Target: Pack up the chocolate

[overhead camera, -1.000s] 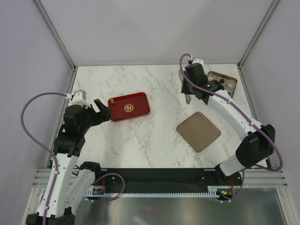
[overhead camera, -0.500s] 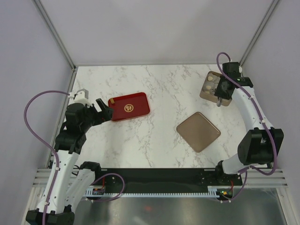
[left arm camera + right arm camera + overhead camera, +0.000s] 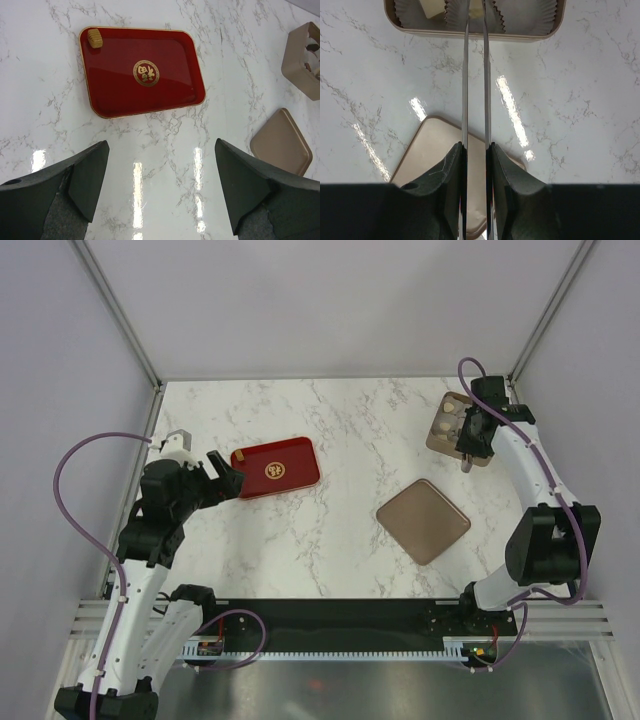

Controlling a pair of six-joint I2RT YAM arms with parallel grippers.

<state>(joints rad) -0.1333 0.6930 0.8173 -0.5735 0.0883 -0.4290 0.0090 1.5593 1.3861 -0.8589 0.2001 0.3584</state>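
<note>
The chocolate (image 3: 447, 410) that shows is a couple of cream pieces sitting in the open brown box (image 3: 432, 440) at the far right of the marble table (image 3: 340, 420). In the right wrist view one cream piece (image 3: 431, 7) lies in a pleated paper cup (image 3: 525, 12) inside that box. A small tan piece (image 3: 95, 38) lies in a corner of the red tray (image 3: 276, 468), well apart from the box on the left half of the table. The right gripper (image 3: 466, 462) hangs at the near edge of the box, its fingers pressed almost together with only a thin slit between them and a pair of long thin metal tongs held in it. The flat brown lid (image 3: 423, 521) lies on the table nearer the arms, apart from the box. The left gripper (image 3: 225, 475) hovers just beside the tray's left end, its fingers (image 3: 90, 170) spread wide and empty.
</note>
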